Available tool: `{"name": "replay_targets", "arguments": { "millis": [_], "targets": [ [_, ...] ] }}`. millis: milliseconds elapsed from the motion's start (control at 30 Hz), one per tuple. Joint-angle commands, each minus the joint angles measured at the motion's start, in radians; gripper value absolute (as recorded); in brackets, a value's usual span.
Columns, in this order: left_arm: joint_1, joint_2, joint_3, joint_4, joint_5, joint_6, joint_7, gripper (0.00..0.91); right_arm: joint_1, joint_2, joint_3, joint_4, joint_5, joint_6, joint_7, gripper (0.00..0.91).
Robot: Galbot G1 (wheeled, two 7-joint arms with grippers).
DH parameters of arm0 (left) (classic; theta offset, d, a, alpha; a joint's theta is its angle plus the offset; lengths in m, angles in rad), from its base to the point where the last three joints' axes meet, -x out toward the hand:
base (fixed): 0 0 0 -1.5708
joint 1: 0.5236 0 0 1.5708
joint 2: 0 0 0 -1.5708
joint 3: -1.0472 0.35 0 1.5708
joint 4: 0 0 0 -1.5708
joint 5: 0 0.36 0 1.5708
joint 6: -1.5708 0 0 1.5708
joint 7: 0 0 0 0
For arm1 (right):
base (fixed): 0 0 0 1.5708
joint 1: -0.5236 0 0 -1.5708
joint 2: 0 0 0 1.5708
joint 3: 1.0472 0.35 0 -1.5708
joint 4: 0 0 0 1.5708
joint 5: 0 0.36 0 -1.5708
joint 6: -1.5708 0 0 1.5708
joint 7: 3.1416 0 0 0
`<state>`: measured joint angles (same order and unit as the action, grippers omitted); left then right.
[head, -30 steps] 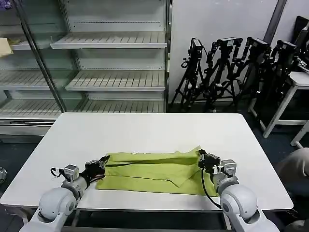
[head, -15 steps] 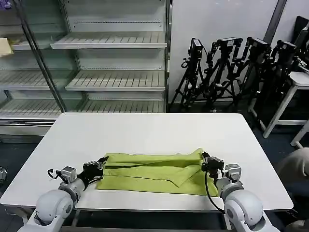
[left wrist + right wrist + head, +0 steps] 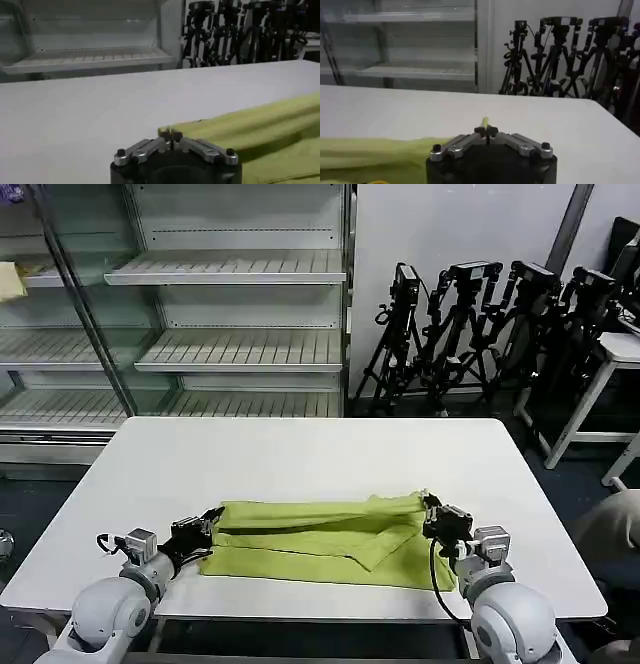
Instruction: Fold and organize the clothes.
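1. The T-shirt is lime yellow-green and plain. It is folded into a long, flat strip with soft wrinkles. One fold makes a pointy flap near the middle.
2. It lies on the near half of the white table, going from side to side close to the front edge.
3. The left gripper is at the shirt's left end. Its fingers are pinched together on a little bit of the green cloth, as the left wrist view shows.
4. The right gripper is at the shirt's right end. Its fingers are also pinched tight on a thin edge of the cloth.
5. The table top is smooth and flat with round corners.
6. Behind the table stand pale shelves with ridged boards.
7. Black tripods lean in a bunch by the wall on the right.
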<state>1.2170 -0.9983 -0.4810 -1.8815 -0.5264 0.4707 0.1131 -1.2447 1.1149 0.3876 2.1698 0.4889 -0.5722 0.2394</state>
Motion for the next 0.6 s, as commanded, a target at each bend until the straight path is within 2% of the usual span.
{"name": "replay_targets", "arguments": {
  "millis": [33, 267, 600],
  "targets": [
    [0.013, 0.0, -0.006, -0.007, 0.002, -0.001, 0.0, 0.02, -0.071, 0.018, -0.008, 0.044, -0.137, 0.027, -0.001, 0.0],
    [0.038, 0.0, -0.015, -0.023, 0.003, -0.001, 0.0, 0.02, -0.11, 0.035, -0.004, 0.036, -0.141, 0.016, 0.02, 0.0],
    [0.05, 0.002, -0.013, -0.027, 0.009, 0.002, -0.002, 0.02, -0.117, 0.042, 0.008, 0.014, -0.122, 0.012, 0.02, 0.0]
  ]
}}
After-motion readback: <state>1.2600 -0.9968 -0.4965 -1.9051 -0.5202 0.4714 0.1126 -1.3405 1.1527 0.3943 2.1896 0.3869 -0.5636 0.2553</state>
